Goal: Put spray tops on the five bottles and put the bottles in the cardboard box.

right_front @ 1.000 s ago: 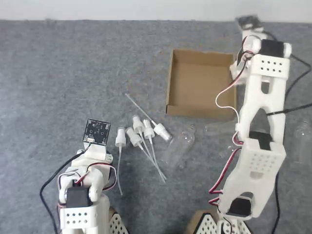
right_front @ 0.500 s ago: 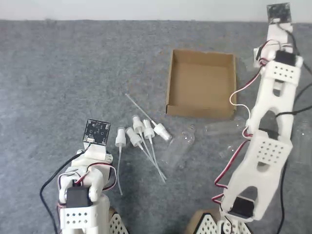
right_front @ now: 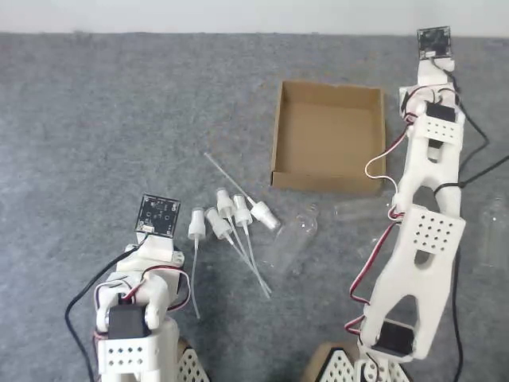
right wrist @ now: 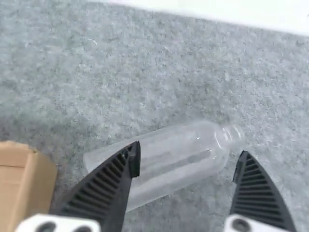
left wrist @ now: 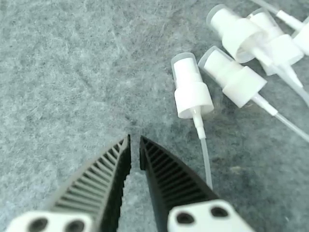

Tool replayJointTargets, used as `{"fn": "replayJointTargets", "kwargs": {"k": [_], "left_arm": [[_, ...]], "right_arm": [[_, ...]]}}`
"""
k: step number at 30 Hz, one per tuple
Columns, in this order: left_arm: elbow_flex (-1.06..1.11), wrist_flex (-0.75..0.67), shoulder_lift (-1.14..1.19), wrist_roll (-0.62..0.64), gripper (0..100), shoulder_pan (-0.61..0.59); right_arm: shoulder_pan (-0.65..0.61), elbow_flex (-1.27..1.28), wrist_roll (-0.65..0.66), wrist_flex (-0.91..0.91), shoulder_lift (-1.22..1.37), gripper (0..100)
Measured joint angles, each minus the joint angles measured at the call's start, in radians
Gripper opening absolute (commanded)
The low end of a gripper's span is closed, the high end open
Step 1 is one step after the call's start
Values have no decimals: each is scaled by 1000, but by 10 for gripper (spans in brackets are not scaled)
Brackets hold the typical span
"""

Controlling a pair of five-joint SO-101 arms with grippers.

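Several white spray tops (right_front: 231, 213) with long tubes lie in a cluster mid-table, seen close up in the left wrist view (left wrist: 190, 89). My left gripper (left wrist: 134, 141) is shut and holds nothing, its tips just short of the nearest top. The open cardboard box (right_front: 328, 185) sits at the back. My right arm (right_front: 429, 151) stretches past the box's right side. There my right gripper (right wrist: 187, 159) is open, one finger on each side of a clear bottle (right wrist: 164, 154) lying on the carpet. More clear bottles lie near the box's front (right_front: 298, 232) and at the right edge (right_front: 493, 231).
Grey carpet (right_front: 119, 119) covers the table, with wide free room on the left. A corner of the box (right wrist: 19, 164) is close beside my right gripper. The table's far edge meets a white wall (right wrist: 241, 12) just beyond the bottle.
My right arm has swung from over the box's right wall out to the right and stretched farther back. The left arm, spray tops and box have not moved.
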Motion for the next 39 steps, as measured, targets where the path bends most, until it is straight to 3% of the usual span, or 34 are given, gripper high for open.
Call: {"fn": "replayJointTargets", "kwargs": {"k": [8, 13, 24, 27, 34, 39], "left_arm": [[0, 0, 0, 0, 27, -3], [0, 0, 0, 0, 27, -3], [0, 0, 0, 0, 27, 0], [0, 0, 0, 0, 27, -3], [0, 0, 0, 0, 27, -2], [0, 0, 0, 0, 27, 0]], "right_arm": [[29, -31, 0, 216, -21, 288], [72, -110, 0, 497, 31, 289], [80, -606, 3, 1082, 37, 292], [74, -773, 3, 1092, 25, 290], [41, -778, 3, 868, 3, 290], [40, -778, 3, 844, 69, 289]]}}
